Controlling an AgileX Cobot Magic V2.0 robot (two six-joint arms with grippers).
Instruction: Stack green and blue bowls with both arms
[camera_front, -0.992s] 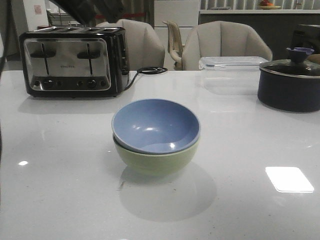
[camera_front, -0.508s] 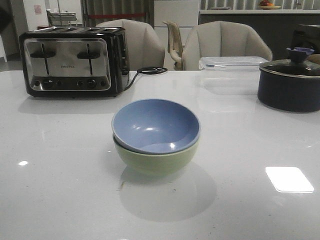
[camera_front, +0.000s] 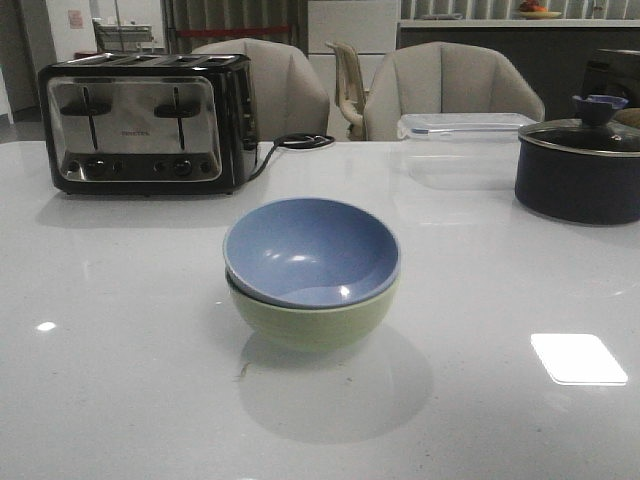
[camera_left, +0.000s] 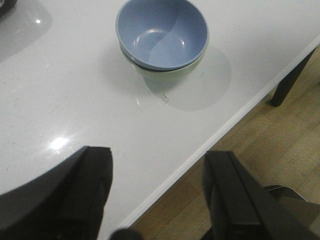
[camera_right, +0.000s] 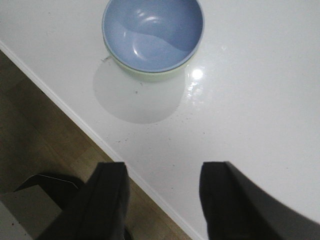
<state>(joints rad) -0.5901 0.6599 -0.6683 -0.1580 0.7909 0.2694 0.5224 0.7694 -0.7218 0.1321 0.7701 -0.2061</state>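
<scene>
The dusty blue bowl (camera_front: 310, 250) sits nested inside the pale green bowl (camera_front: 312, 322) at the middle of the white table (camera_front: 120, 380). The stack also shows in the left wrist view, blue bowl (camera_left: 161, 32) over green bowl (camera_left: 172, 71), and in the right wrist view, blue bowl (camera_right: 152, 32) over green bowl (camera_right: 150, 75). My left gripper (camera_left: 159, 172) is open and empty above the table's front edge. My right gripper (camera_right: 162, 187) is open and empty above that edge too. Neither arm shows in the front view.
A chrome toaster (camera_front: 148, 122) with a black cord (camera_front: 295, 142) stands at the back left. A clear lidded container (camera_front: 465, 148) and a dark lidded pot (camera_front: 582, 165) stand at the back right. Chairs (camera_front: 450, 90) stand behind the table. Wooden floor (camera_left: 280, 150) lies beyond the table edge.
A dark arm at the top left of the front view one second ago has left the view. The bowls have not moved.
</scene>
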